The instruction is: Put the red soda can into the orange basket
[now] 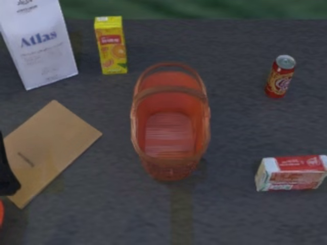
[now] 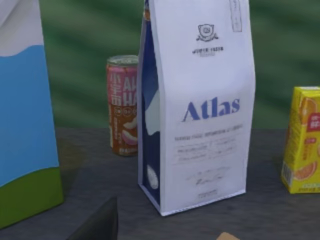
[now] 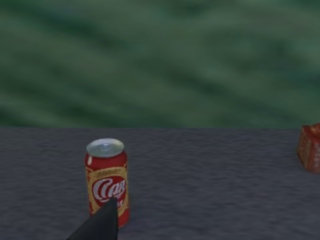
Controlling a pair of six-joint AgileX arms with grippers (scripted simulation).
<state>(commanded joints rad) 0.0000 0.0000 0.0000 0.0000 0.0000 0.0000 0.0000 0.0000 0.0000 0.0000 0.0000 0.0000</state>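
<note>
The red soda can (image 1: pixel 279 76) stands upright at two o'clock from the orange basket (image 1: pixel 170 122) — my right arm's side; I cannot tell either jaws' state.

My dark grey table (image 1: pixel 230 214) carries the orange basket (image 1: pixel 170 122) mid-table, red soda can (image 1: pixel 279 76) upright far right, red-and-white carton (image 1: pixel 291 173) lying near right, juice box (image 1: pixel 110 45), Atlas bag (image 1: pixel 40 43), brown board (image 1: pixel 48 148) left.
</note>
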